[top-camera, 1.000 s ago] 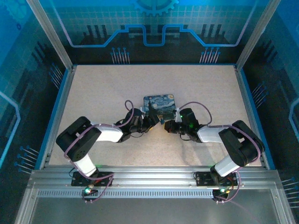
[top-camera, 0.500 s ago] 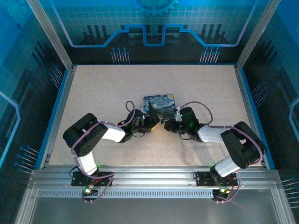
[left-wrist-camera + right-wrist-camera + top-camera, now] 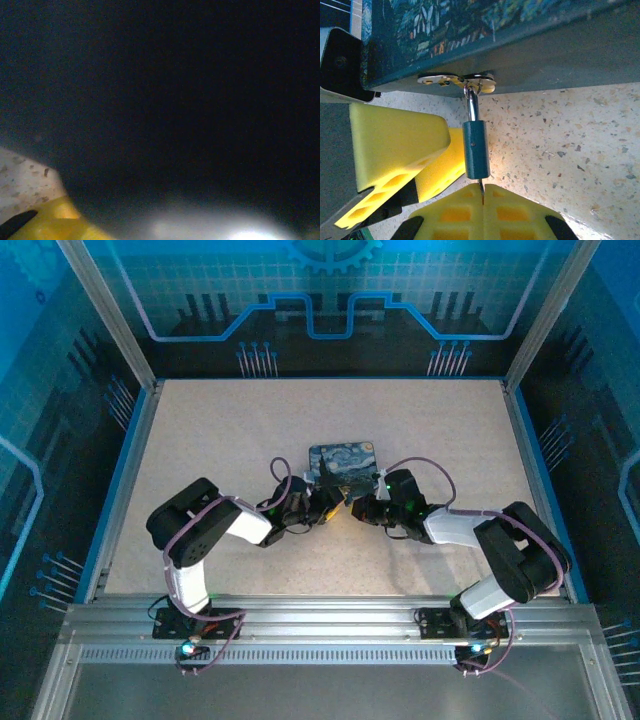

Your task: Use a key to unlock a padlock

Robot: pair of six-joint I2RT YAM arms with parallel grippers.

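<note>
left arm (image 3: 240,525) had swung in over the last second, left gripper (image 3: 325,503) closer to the tin (image 3: 345,462) mid-table (image 3: 200,440), likely bracing; jaws part open. padlock (image 3: 475,150) hung locked on the tin's near-edge hasp (image 3: 456,79). right gripper (image 3: 483,192) pinched the key (image 3: 481,187), blade in its underside. Tin closed, contents hidden.

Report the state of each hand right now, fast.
The left hand: beside the padlock; part open.
The right hand: closed on the key, its tip at the padlock's base.
</note>
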